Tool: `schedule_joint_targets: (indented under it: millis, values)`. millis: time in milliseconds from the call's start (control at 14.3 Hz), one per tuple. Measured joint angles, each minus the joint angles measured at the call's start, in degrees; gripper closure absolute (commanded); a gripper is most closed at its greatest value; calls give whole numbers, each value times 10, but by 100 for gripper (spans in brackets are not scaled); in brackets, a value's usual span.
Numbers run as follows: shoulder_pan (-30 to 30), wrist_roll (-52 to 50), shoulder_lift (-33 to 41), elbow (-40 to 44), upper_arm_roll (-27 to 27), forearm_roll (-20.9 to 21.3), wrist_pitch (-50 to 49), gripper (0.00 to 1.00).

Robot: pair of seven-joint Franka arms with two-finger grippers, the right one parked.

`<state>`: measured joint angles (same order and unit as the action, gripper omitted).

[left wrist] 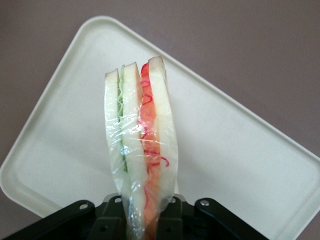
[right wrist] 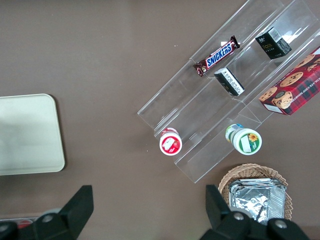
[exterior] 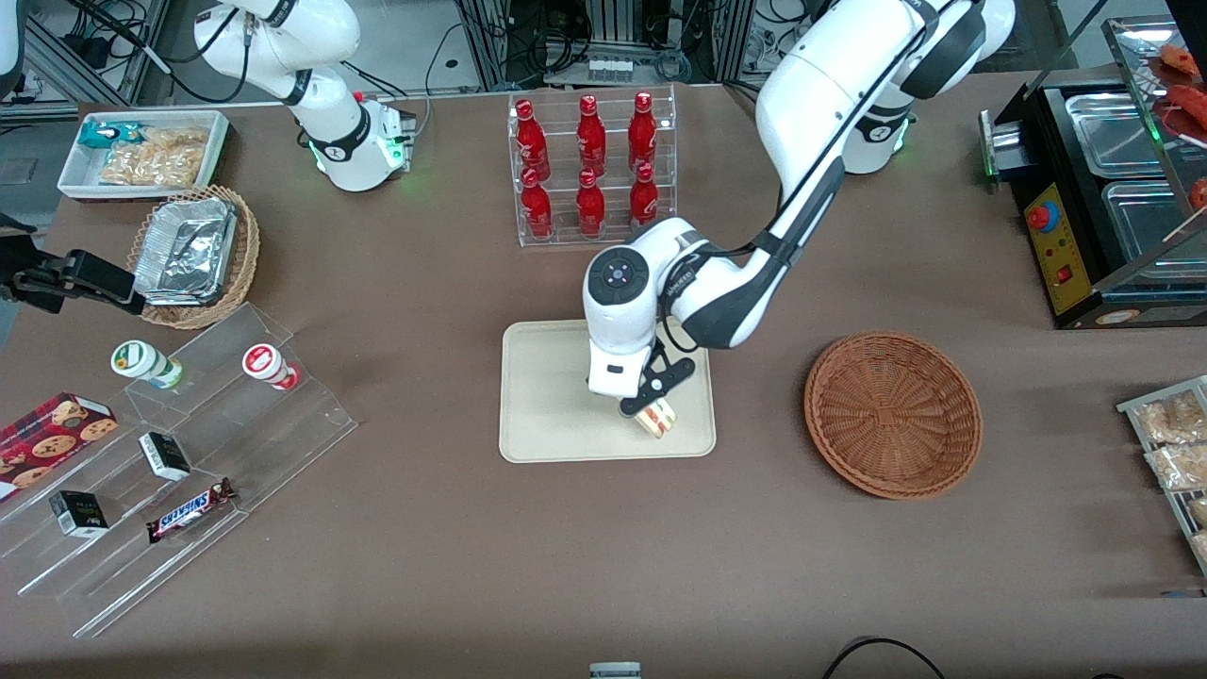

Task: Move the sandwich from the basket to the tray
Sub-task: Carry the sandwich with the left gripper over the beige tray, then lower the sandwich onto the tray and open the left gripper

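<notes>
- The gripper (exterior: 651, 407) hangs over the tray (exterior: 547, 396), above about its middle; its fingers are clamped on the sandwich (exterior: 657, 418)
- From the wrist camera the sandwich (left wrist: 141, 150) stands on edge between the black fingers (left wrist: 172, 220), its bread slices and red filling showing through clear wrap, with the tray (left wrist: 240, 165) spread beneath it
- I cannot tell whether the sandwich touches the tray yet or is just above it
- The basket (exterior: 893, 412) sits at about 3 o'clock from the tray, near it but apart, toward the working arm's end of the surface (exterior: 424, 283), with nothing in it
- At 12 o'clock from the tray, farther from the front camera, a clear rack holds red bottles (exterior: 589, 160) in two rows
- Toward the parked arm's end, at roughly 9 o'clock, a clear stepped stand (exterior: 179, 471) carries a Snickers bar (exterior: 189, 510), two small dark boxes, a cookie box (exterior: 47, 438) and two round cups (exterior: 269, 365)
- Farther from the camera than the stand, a lighter wicker basket holds foil containers (exterior: 186, 250), and past that a white bin (exterior: 146, 151) holds bagged snacks
- At the working arm's end stands a black warmer (exterior: 1084, 189) with metal pans
</notes>
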<state>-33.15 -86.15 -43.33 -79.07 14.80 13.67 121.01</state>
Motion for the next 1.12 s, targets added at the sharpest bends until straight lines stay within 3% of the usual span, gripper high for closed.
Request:
schedule_joint_targets:
  millis: [628,1116]
  values:
    - [-18,-13,-27,14,-1,2,0,85]
    - [-17,233,-28,14,-4,0,-5,84]
